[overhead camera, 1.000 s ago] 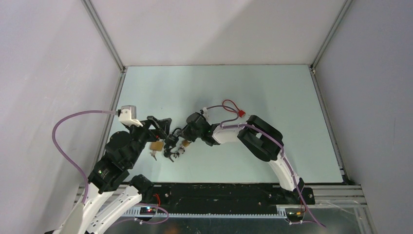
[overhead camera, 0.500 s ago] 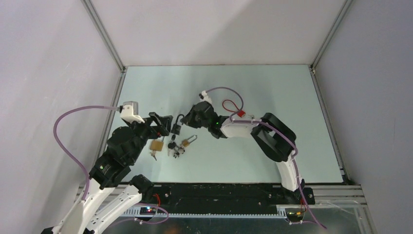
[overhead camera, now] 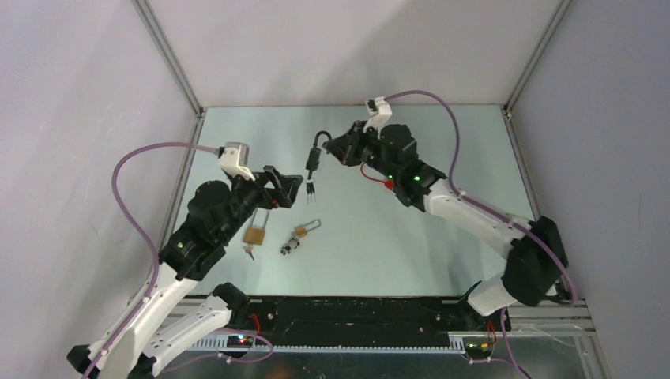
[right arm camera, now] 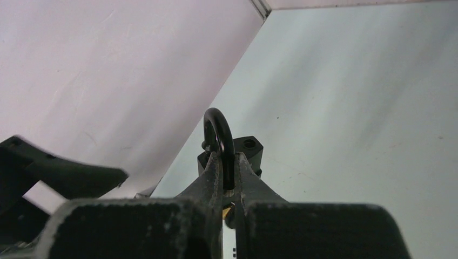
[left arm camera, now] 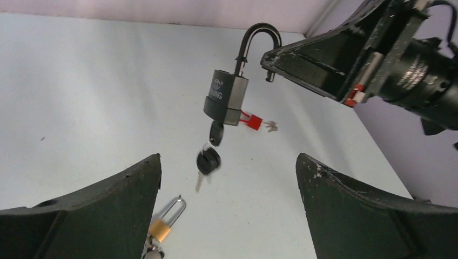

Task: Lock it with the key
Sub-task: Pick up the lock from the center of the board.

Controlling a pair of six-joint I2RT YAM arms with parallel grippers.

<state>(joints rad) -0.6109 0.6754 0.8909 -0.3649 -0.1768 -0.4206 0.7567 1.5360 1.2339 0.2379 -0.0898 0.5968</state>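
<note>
- Pale green tabletop (overhead camera: 442, 237) carries every loose lock, all of them lying below the black padlock (overhead camera: 314, 162) that hangs in the air over it.
- Right arm (overhead camera: 474, 217) reaches in from the right of the black padlock, and the left arm (overhead camera: 205, 229) reaches up from its near left.
- Right claw (right arm camera: 227, 167) is clenched on the black padlock's curved shackle, pinching it between both fingers, with the lock body hanging beneath.
- Left claw (left arm camera: 228, 159) is released, its fingers spread wide and holding nothing. It sits just to the near left of the black padlock and points towards it.
- Black padlock's shackle is sprung: the left wrist view shows one leg free of the body.
- Large brass padlock (overhead camera: 254, 234) lies flat on the tabletop, to the near left of the black padlock and under the left arm.
- Small brass padlock (overhead camera: 300, 232) lies on the near side of the black padlock with its shackle closed and a bunch of keys (overhead camera: 287, 248) at its end.
- Red padlock (left arm camera: 251, 121) rests on the tabletop to the right of the black padlock, beneath the right arm.
- Key (left arm camera: 216, 133) sits in the black padlock's underside, and a second black-headed key (left arm camera: 208, 161) dangles from it.
</note>
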